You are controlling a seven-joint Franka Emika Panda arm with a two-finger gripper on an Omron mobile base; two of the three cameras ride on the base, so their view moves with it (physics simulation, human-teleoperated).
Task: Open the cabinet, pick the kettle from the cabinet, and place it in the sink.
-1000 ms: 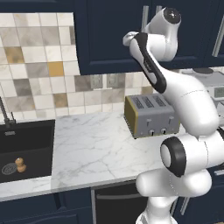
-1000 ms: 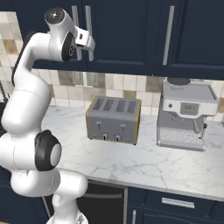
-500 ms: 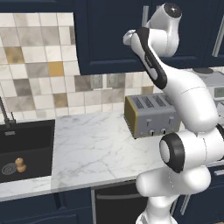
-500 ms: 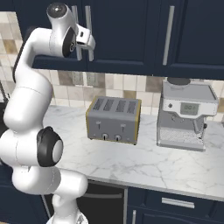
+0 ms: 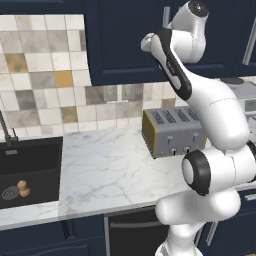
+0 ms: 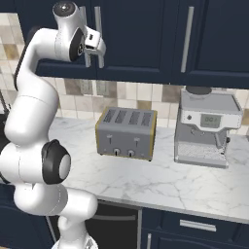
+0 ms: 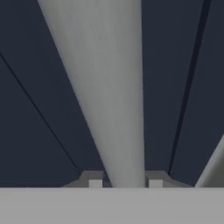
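Note:
The cabinet is a navy wall cupboard above the counter, and its tall doors are closed. My gripper is raised against the left door pair, at the silver bar handles. In the hand view one handle runs straight up between my fingertips, which stand just clear of both of its sides, so my gripper is open around it. A second handle crosses the lower right corner. The kettle is hidden. The black sink lies at the far left of the counter.
A silver four-slot toaster stands on the marble counter below my hand. A coffee machine stands to its right. In the basin a small brown object lies beside the drain, with the faucet behind.
My fingers are still open around the cabinet handle. The arm has risen slightly toward the door; nothing else moved.

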